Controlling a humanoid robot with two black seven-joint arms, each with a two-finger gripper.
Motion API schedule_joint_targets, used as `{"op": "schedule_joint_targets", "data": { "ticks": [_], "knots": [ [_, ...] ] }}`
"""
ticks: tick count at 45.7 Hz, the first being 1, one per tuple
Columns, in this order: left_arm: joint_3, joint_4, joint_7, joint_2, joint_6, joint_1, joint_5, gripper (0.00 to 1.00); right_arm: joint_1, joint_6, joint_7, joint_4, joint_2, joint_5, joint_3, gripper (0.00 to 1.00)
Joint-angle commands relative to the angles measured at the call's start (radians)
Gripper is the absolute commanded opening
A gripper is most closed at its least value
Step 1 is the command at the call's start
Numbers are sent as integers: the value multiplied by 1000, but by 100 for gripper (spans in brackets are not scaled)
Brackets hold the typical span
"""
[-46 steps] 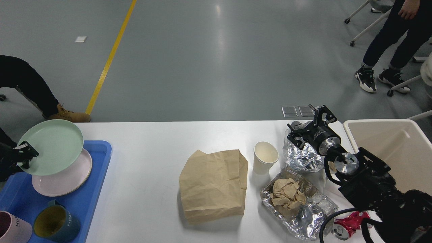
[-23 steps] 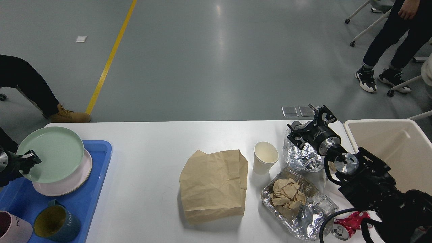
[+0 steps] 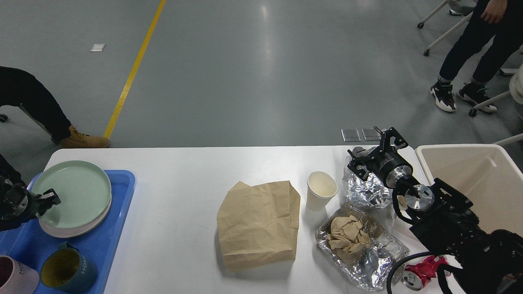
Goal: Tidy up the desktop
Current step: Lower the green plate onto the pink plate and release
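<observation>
Lowered since one second ago, the green plate point(image 3: 70, 192) now lies flat on the pale plate point(image 3: 88, 226) in the blue tray point(image 3: 122, 200); earlier it was held tilted above that stack. The left gripper point(image 3: 45, 200) is at the plate's near-left rim, its fingers on either side of the rim, opening. The right arm has not shifted.

The desktop point(image 3: 179, 179) spans the lower half of the view, white and matte, its far edge running straight across and its far-left corner rounded. Beyond it lies grey floor with a yellow line point(image 3: 132, 71).

At the desktop's left end the tray also carries a dark green mug point(image 3: 67, 271) and a pink mug point(image 3: 16, 279). A flattened brown paper bag point(image 3: 257, 222) lies at centre. Just right of it stands a white paper cup point(image 3: 321, 190), upright. A crumpled foil ball point(image 3: 365, 190) sits beside the cup, and nearer the robot a foil tray point(image 3: 365, 253) holds crumpled brown paper point(image 3: 347, 237). A crushed red can point(image 3: 421, 271) lies at the near right, partly hidden by the arm.

The right gripper point(image 3: 374, 149) sits over the foil ball at the far edge; its jaws stand apart, holding nothing. A beige bin point(image 3: 470, 157) stands off the right end.

Bare surface lies between tray and bag, and along the far edge. People's legs point(image 3: 466, 53) and chair bases stand at far right; another leg point(image 3: 36, 110) at far left.
</observation>
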Motion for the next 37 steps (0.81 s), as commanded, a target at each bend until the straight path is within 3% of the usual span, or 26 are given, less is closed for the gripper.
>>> {"op": "schedule_joint_targets", "data": {
  "ticks": [1, 10, 21, 29, 33, 37],
  "knots": [
    [-2, -5, 0, -1, 38, 0, 0, 38, 0, 0, 0, 0, 0, 0, 0, 100],
    [-2, -12, 0, 9, 62, -1, 0, 54, 0, 0, 0, 0, 0, 0, 0, 100],
    [-24, -60, -1, 50, 46, -64, 2, 90, 0, 0, 0, 0, 0, 0, 0, 100],
    [-16, -208, 0, 168, 20, -221, 3, 96, 0, 0, 0, 0, 0, 0, 0, 100],
    [-11, -278, 38, 246, -72, -326, 15, 96, 0, 0, 0, 0, 0, 0, 0, 100],
    [-8, -285, 123, 305, -192, -418, 23, 96, 0, 0, 0, 0, 0, 0, 0, 100]
  ]
}}
